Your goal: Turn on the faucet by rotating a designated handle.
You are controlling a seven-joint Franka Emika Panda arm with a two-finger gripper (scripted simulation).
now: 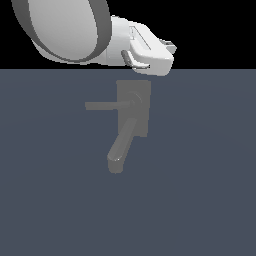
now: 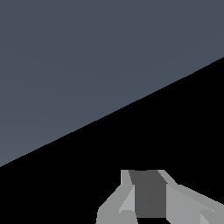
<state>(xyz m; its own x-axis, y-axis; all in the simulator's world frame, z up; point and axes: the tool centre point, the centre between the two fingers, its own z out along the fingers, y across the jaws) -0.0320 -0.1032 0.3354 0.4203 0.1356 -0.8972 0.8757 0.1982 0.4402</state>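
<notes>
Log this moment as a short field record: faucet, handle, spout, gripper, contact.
faucet: grey fixture lying on the blue-grey floor
handle: thin bar pointing from the hub toward the exterior view's left
spout: thick rounded tube running toward the camera
gripper: white hand up behind the faucet; whether the jaws are open cannot be told
contact: none; handle untouched
wrist view: shows floor, black background and gripper fingers, no faucet

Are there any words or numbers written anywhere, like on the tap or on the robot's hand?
None: no words, numbers, labels or signs show in either view.
The faucet, with its thin handle, is plain matte grey.
The gripper is plain white and grey.
The floor is a bare blue-grey surface.
</notes>
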